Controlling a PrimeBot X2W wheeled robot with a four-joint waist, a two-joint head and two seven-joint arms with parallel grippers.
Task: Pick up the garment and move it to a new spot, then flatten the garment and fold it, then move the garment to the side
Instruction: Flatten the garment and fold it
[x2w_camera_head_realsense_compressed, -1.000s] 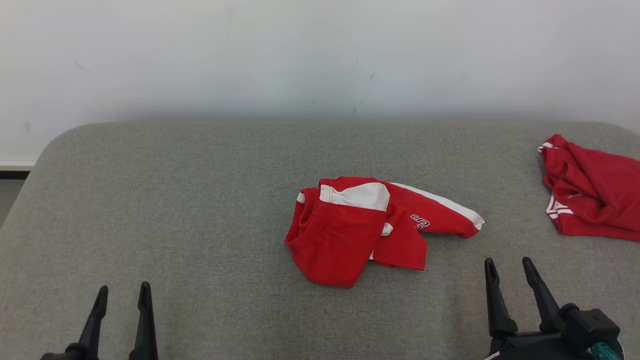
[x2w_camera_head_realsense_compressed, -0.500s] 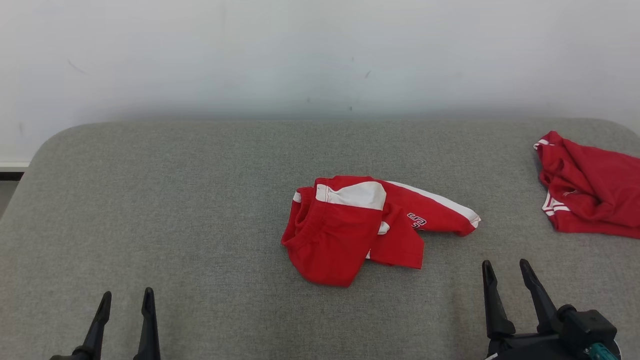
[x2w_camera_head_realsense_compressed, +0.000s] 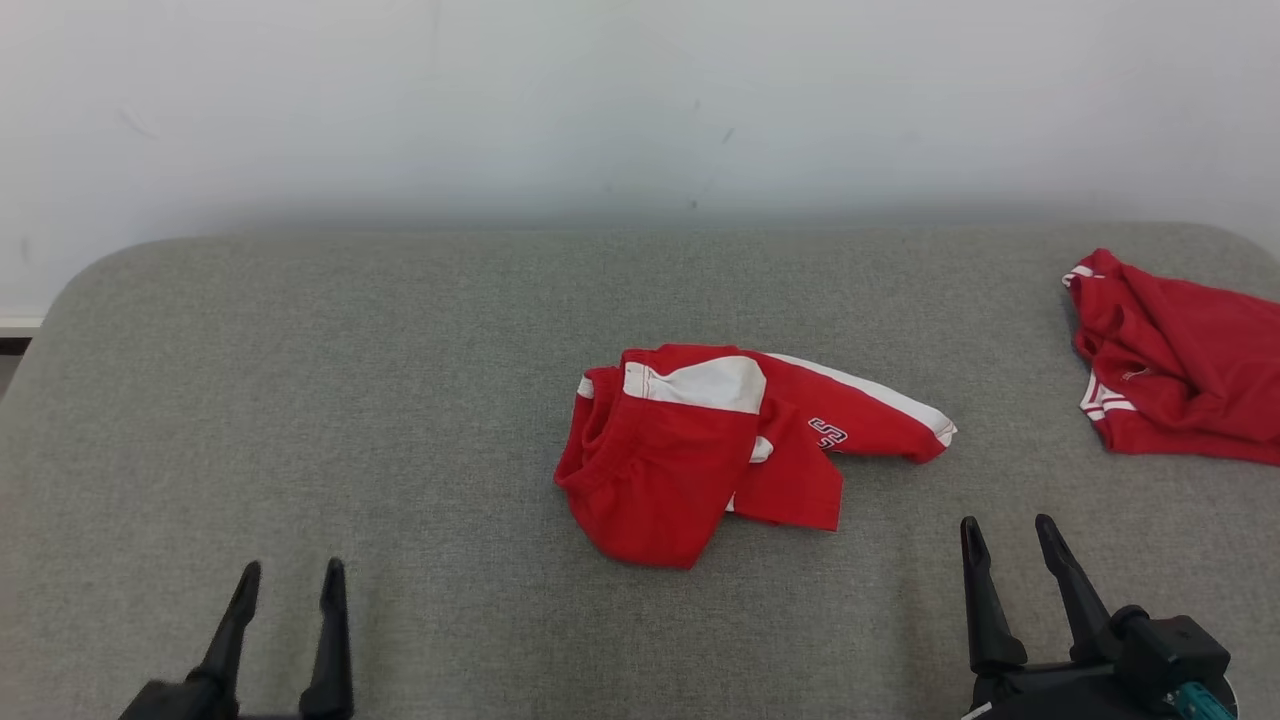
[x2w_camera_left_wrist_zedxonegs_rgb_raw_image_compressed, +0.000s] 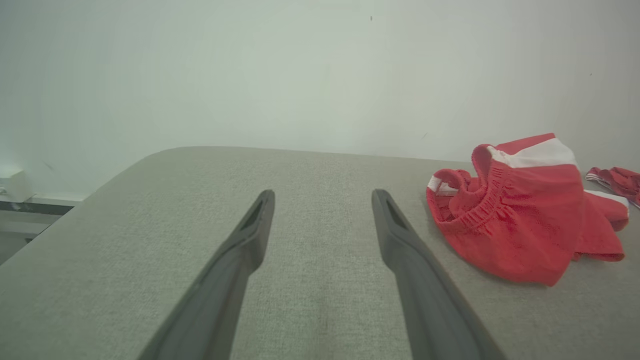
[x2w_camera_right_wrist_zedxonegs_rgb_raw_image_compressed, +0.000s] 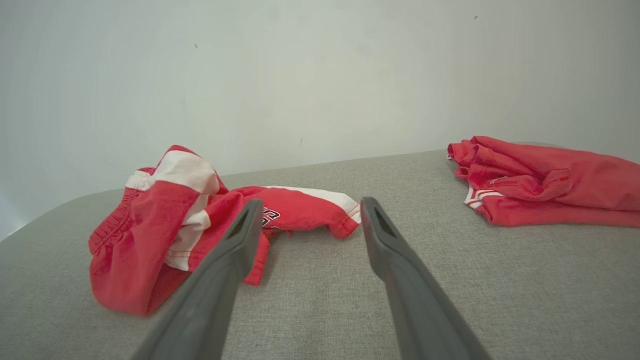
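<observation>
Both open and empty, right hand (x2w_camera_head_realsense_compressed: 1005, 521) waits while left hand (x2w_camera_head_realsense_compressed: 291, 566) nears garment (x2w_camera_head_realsense_compressed: 690, 455).

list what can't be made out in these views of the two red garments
- second red garment: head view, right edge cuts it off, full shape unknown
- print on the centre garment: too small to read in head view; right tool partly covers it in right wrist view
</observation>
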